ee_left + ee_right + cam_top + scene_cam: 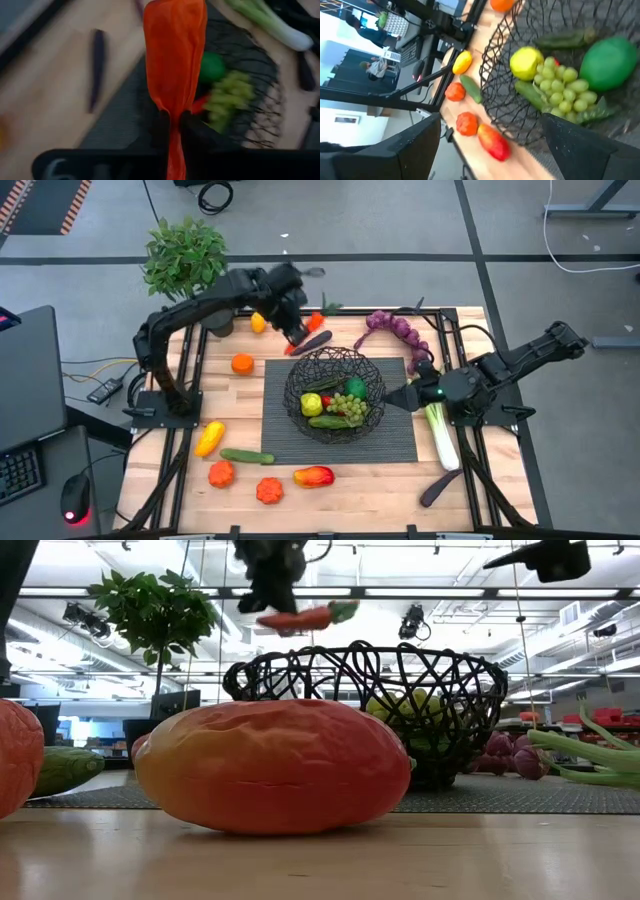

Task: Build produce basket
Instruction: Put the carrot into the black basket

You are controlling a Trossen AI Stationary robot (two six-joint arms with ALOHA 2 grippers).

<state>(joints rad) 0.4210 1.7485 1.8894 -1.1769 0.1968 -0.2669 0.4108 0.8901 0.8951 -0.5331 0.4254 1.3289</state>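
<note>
While the left pincer (297, 335) grips a carrot, the basket (300, 395) sits just beside it.

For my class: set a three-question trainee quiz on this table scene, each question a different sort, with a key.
1. True or false: the left claw is shut on a carrot held in the air near the basket.
2. Which is inside the basket? A) leek B) green grapes C) purple onions
3. Fill in: the right claw waits beside the basket with its jaws ____.

Key: 1 true; 2 B, the green grapes; the leek and purple onions lie outside; 3 open.
</note>
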